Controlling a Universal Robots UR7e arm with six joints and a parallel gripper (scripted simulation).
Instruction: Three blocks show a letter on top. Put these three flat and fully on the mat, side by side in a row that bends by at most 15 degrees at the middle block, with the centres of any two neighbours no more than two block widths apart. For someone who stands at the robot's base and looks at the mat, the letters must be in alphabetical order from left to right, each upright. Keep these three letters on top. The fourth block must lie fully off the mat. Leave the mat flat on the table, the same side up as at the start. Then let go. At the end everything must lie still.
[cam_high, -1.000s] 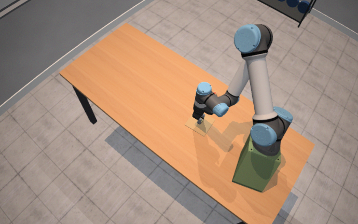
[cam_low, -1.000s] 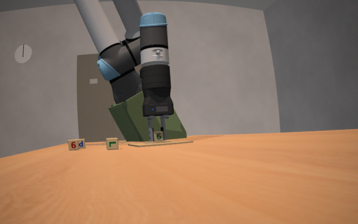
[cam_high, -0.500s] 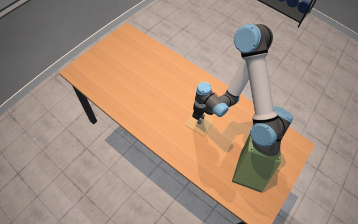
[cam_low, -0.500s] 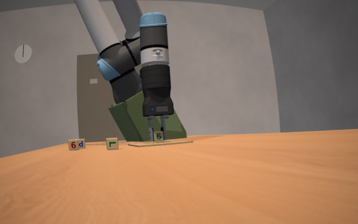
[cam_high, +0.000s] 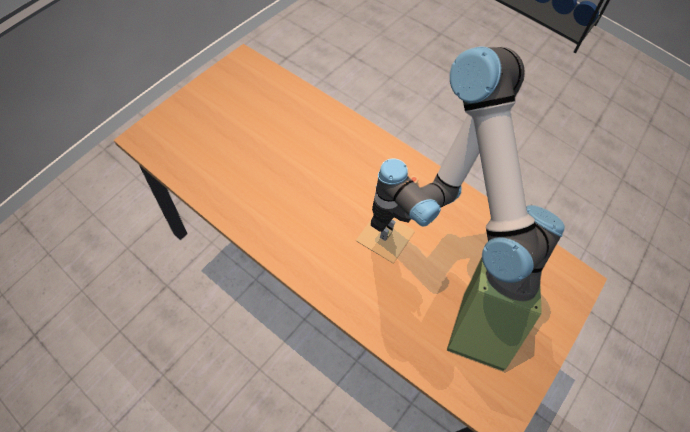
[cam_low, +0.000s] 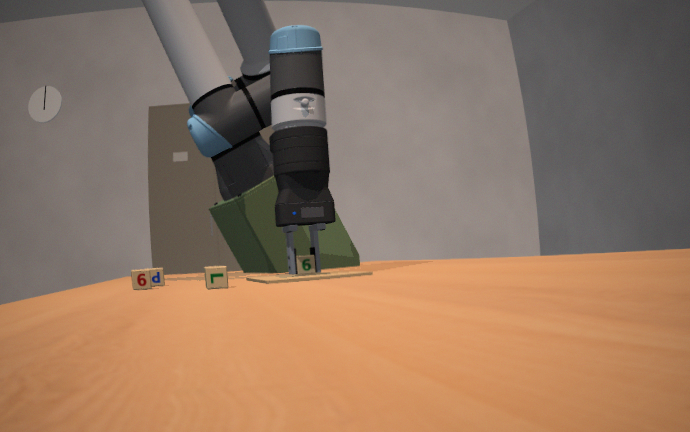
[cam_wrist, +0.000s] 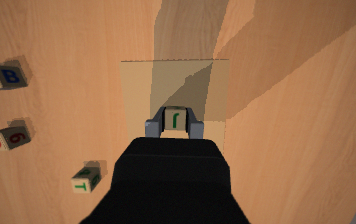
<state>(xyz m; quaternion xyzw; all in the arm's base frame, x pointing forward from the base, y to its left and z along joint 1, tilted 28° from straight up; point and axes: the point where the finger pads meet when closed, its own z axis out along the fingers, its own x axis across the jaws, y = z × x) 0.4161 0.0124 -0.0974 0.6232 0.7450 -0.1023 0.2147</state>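
My gripper is shut on a block with a green J on top. It holds the block upright, low over the near middle of the thin tan mat. In the exterior view the held block shows a green 6 on its side and sits at the mat's surface; I cannot tell whether it touches. The gripper also shows in the top view. Three blocks lie on the table left of the mat: a blue B block, a red 6 block and a green T block.
The robot's green base stands on the table beyond the mat. In the exterior view the three loose blocks stand in a loose line left of the mat.
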